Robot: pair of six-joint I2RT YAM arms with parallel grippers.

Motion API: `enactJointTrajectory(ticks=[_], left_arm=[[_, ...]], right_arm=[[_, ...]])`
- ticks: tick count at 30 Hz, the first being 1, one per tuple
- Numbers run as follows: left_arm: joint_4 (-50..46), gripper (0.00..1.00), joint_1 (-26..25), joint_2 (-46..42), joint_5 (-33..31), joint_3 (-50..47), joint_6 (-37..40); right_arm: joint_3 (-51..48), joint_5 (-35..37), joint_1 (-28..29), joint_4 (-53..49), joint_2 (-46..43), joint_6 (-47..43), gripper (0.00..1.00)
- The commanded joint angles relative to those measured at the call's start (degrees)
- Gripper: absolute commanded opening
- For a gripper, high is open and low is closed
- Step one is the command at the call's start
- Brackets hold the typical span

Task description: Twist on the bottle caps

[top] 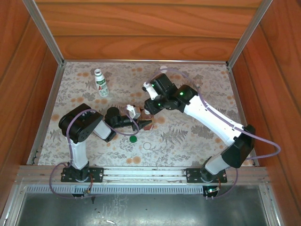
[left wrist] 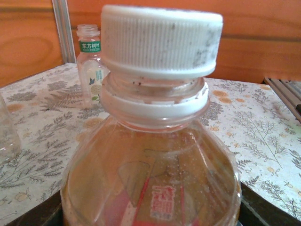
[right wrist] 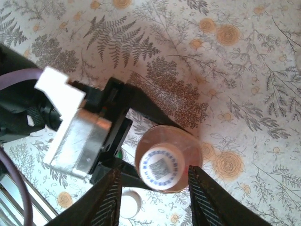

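Your right gripper hangs directly above the amber bottle, its fingers spread to either side of the white cap with a narrow gap showing on each side. The cap sits on the bottle's neck. Your left gripper pinches the bottle's body from the side and holds it upright, beneath the right gripper. A dark green cap and a clear cap lie on the table just nearward of both grippers. The white bottle stands well apart, beyond the left gripper toward the back wall. A clear bottle stands uncapped past the held one. The broadest open table lies to the right gripper's right, bounded by the metal rail.
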Motion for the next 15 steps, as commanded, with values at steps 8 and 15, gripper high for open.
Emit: enactJointTrajectory(ticks=[8,15], left_arm=[[-2.21,0.59,0.23,1.45,0.86,-1.29,0.70],[-2.14,0.59,0.29,1.45,0.93,-1.18,0.42]], right_arm=[[-3.70,-7.15,-3.90,3.05,2.27,2.10,0.30],[-6.18,-8.70,-4.71,4.21,2.17,2.49,0.20]])
